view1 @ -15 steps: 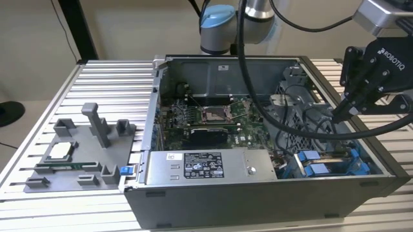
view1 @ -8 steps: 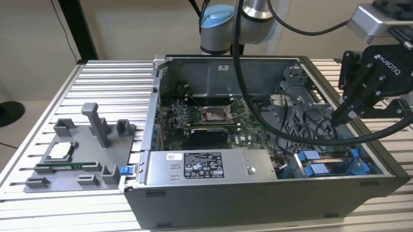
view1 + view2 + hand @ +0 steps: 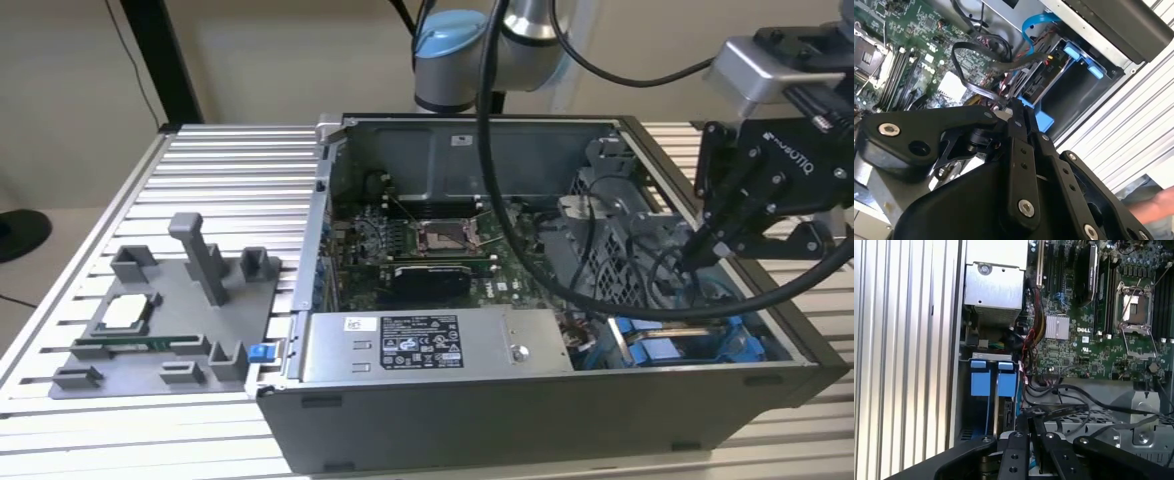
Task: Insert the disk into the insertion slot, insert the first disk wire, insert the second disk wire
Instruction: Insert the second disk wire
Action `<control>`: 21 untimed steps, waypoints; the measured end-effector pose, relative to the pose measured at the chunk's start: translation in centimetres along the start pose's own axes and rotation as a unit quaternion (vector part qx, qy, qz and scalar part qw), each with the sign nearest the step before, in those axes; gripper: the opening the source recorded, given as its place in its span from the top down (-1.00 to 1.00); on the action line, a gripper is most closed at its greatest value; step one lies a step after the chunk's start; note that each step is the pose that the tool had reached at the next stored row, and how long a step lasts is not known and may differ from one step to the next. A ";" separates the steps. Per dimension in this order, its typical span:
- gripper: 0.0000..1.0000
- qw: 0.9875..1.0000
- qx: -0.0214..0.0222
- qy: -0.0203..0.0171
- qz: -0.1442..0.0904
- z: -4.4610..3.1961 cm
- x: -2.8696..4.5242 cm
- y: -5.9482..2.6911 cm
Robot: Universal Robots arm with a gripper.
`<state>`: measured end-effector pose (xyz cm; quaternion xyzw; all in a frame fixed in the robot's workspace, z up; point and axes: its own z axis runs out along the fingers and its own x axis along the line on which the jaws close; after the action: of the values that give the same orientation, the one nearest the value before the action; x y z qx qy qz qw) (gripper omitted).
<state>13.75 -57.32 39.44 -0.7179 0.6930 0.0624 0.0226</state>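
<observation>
Table (image 3: 227,165): ribbed bare metal, seen with a dull silver sheen.
Computer case (image 3: 534,420): sheet metal, finished in matt dark grey.
Gripper (image 3: 691,258): smooth matt black.
Insertion slot (image 3: 990,356): grey metal, fitted with smooth blue plastic tabs (image 3: 979,384).
Cables (image 3: 785,292): sheathed in black, slightly glossy.
Fixture (image 3: 200,290), exterior view's left: matt grey plastic.

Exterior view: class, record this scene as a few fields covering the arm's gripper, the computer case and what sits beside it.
gripper: over the case's corner at the exterior view's right, near the insertion slot
insertion slot: blue tabs showing
computer case: open, motherboard exposed
grey fixture: on the slatted table, exterior view's left
</observation>
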 end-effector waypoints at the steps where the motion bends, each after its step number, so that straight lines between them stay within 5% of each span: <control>1: 1.00 1.000 0.001 0.000 0.000 0.16 0.03 -0.01; 21: 1.00 1.000 0.007 -0.001 0.020 2.13 1.09 -0.09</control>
<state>13.75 -58.15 37.19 -0.7039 0.7074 0.0586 0.0271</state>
